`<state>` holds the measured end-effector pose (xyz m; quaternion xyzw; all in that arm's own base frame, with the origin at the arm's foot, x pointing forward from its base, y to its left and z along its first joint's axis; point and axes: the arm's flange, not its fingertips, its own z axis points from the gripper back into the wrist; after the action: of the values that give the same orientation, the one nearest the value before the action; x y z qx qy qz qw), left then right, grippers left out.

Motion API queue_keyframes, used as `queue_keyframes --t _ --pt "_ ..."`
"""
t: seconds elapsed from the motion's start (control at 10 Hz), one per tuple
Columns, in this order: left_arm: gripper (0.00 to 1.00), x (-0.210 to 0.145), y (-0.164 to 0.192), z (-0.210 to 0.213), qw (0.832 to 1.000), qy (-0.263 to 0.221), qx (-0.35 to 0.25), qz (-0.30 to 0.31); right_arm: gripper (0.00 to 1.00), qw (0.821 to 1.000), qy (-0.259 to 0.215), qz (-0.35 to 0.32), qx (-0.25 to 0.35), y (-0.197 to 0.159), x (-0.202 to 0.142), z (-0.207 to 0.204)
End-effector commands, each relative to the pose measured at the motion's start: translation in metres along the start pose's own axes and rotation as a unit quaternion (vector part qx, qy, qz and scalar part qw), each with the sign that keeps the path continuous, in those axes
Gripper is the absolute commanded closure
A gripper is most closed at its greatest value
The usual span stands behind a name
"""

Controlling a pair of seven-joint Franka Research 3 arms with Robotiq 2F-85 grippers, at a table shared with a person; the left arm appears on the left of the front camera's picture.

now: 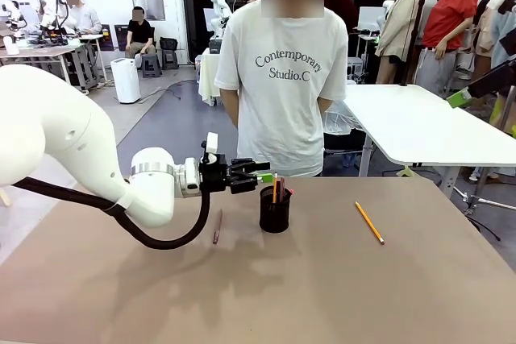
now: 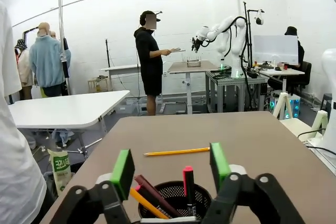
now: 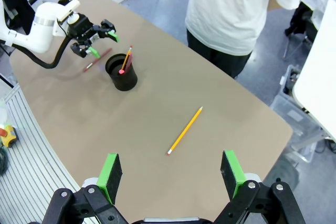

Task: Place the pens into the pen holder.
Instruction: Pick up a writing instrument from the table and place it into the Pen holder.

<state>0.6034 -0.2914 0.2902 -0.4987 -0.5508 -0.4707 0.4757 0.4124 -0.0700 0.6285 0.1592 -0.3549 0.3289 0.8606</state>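
The black mesh pen holder (image 1: 275, 213) stands mid-table with a pink-ended red-and-black pen (image 2: 187, 176), a dark-red stick (image 2: 153, 190) and a yellow one (image 2: 143, 202) leaning in it. My left gripper (image 1: 260, 172) hovers open and empty just above and to the left of the holder's rim; in the left wrist view the left gripper (image 2: 170, 165) straddles the cup (image 2: 176, 203). A slim dark-red pen (image 1: 217, 227) lies on the table left of the holder. A yellow pencil (image 1: 369, 222) lies to the right. My right gripper (image 3: 170, 170) is open high up, well to the right of the pencil (image 3: 185, 130).
A person in a white T-shirt (image 1: 276, 78) stands at the table's far edge, hands behind the back. A white table (image 1: 419, 122) stands behind on the right. The brown tabletop (image 1: 322, 288) is bare toward me.
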Motion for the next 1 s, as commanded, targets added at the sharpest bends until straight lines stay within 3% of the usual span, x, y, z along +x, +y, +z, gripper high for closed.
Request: queue_keyframes --t 0.0,0.9 --pt "0.0 0.0084 -0.0008 0.0056 1.0 0.014 -0.009 -0.007 0.0 1.0 -0.008 0.002 0.006 0.0003 0.0011 0.0007" --pt "0.0 0.0134 -0.0011 0.001 1.0 0.014 -0.005 -0.014 0.0 1.0 -0.008 0.002 0.006 0.0003 0.0011 0.0007"
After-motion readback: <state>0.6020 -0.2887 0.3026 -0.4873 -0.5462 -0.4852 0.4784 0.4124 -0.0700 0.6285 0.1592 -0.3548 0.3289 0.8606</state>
